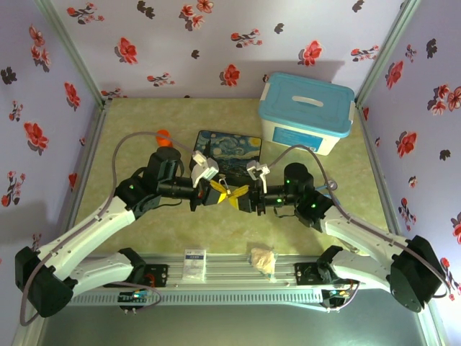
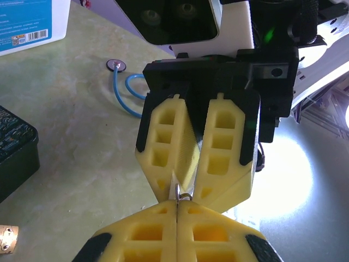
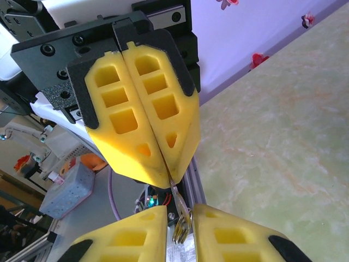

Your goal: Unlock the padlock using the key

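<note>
The key (image 3: pixel 174 191) hangs in mid-air at the centre of the top view. Its thin blade is pinched in the left claw (image 3: pixel 166 176), whose jaws are fully closed on it. The ringed end pokes down into the gap of the right claw (image 3: pixel 180 211). Those jaws stand a little apart around that end, and I cannot tell whether they bite on it. This looks like a hand-over or re-grip: one claw steadies the key so the other can take it at a better angle for the lock.

A small brass thing at the lower-left edge of the left wrist view, cut by the frame, is probably the padlock (image 2: pixel 5 240). It lies on the table (image 2: pixel 82 109) just beside the dark box (image 2: pixel 16 147), apart from both claws.

Seen from above, both arms reach inward from the bottom corners. Their forearms are angled to mid-frame and their wrists are level, so the fingers meet tip to tip just below the box.
</note>
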